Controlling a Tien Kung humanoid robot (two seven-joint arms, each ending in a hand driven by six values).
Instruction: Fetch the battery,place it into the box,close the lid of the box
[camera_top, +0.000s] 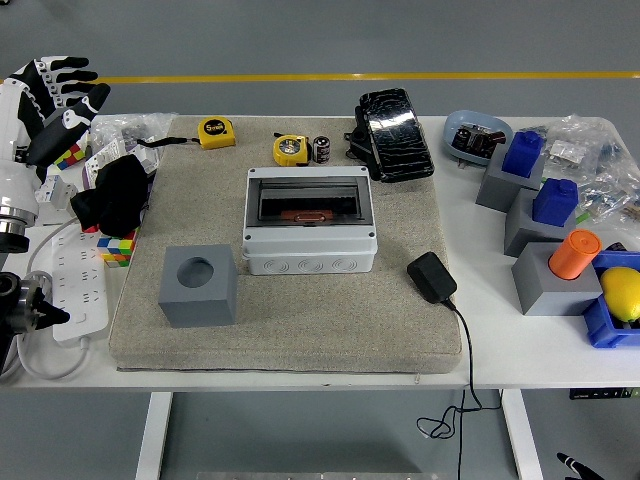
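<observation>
The battery (321, 149), a small black cylinder, stands upright at the back of the beige mat, just right of a yellow tape measure (290, 150). The white box (310, 250) sits mid-mat in front of it; its top shows a dark recessed window (308, 203) with a reddish part inside. I cannot tell whether its lid is raised. My left hand (62, 88) hovers over the table's far-left edge with fingers spread, holding nothing, well away from battery and box. Only a black tip of my right hand (574, 464) shows at the bottom right, below the table.
A grey cube with a round hole (197, 286) stands front left on the mat (300, 330). A black case (395, 135) lies behind the box, a black adapter (431, 277) to its right. Colour cubes, a power strip (75, 285) and black cloth crowd the left; grey and blue blocks the right.
</observation>
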